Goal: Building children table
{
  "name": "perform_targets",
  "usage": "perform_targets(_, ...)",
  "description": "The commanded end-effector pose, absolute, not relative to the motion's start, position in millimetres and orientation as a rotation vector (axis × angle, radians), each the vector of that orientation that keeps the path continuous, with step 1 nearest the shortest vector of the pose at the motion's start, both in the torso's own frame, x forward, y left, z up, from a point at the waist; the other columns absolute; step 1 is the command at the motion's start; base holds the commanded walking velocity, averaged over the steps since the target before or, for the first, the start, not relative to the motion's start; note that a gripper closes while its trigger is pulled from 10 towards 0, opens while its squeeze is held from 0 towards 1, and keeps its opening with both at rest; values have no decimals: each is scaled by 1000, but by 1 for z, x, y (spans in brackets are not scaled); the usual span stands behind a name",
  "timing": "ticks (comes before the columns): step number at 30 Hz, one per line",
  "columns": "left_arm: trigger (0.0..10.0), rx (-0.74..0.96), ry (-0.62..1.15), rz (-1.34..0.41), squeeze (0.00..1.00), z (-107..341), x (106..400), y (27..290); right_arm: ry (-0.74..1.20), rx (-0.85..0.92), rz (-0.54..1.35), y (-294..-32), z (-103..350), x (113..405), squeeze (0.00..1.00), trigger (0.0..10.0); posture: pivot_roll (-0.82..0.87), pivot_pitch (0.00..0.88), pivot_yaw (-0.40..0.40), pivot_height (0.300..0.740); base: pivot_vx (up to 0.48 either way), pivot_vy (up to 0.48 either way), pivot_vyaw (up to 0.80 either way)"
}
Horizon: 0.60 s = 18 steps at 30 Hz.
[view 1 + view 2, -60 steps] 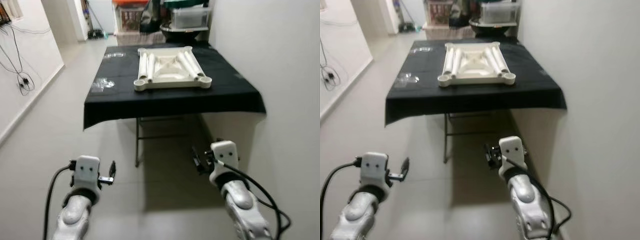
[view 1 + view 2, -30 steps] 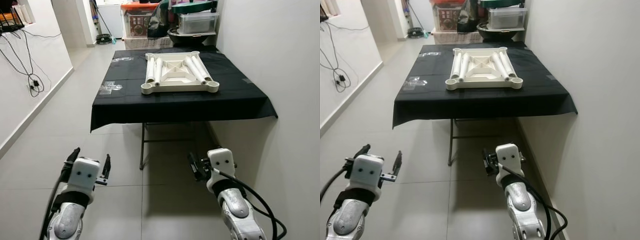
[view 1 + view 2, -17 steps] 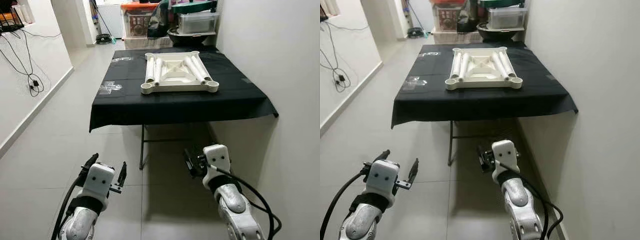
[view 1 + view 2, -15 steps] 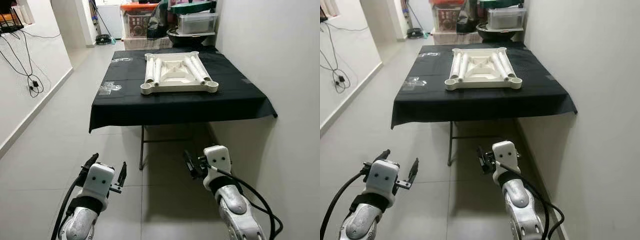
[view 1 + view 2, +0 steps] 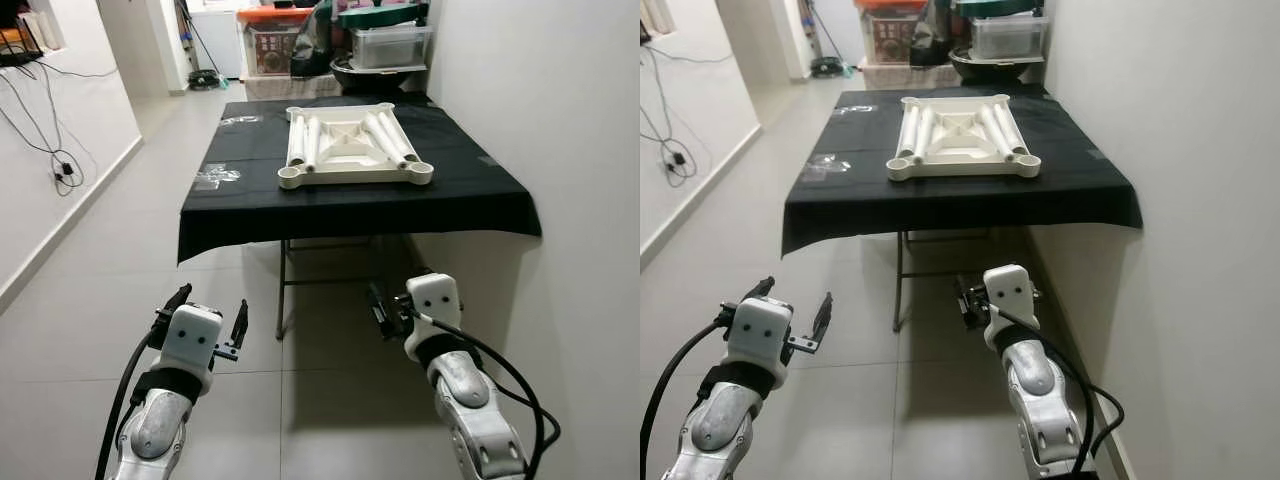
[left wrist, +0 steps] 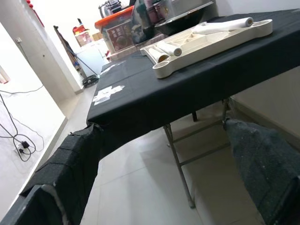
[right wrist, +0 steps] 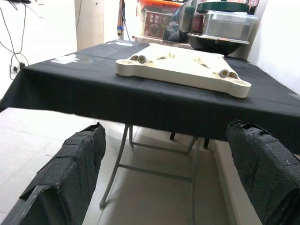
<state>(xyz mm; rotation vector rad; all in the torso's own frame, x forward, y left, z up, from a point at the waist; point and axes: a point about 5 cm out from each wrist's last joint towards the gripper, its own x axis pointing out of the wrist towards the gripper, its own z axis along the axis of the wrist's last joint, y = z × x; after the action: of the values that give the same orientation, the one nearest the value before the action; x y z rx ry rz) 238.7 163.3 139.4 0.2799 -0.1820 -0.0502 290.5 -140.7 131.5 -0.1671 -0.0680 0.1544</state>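
Both claws, left [image 5: 207,322] and right [image 5: 381,308], hover spread above floor [image 5: 90,270].

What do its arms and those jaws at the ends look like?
Both arms are rounded silver tubes ending in white boxy wrist blocks with small dark dots. Black cables loop along each. The left gripper and right gripper each carry two long black fingers with textured padding.
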Motion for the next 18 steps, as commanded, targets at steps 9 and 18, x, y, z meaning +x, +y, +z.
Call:
perform_targets(9, 10000, 252, -205, -51, 0, 143, 240, 160, -96, -146, 130, -141, 142, 303, 0, 10000, -47, 0, -1, 740, 423, 0, 0)
perform_targets(18, 10000, 248, -205, -86, 0, 141, 241, 155, -91, -150, 112, -143, 139, 303, 0, 10000, -61, 0, 14, 740, 480, 0, 0)
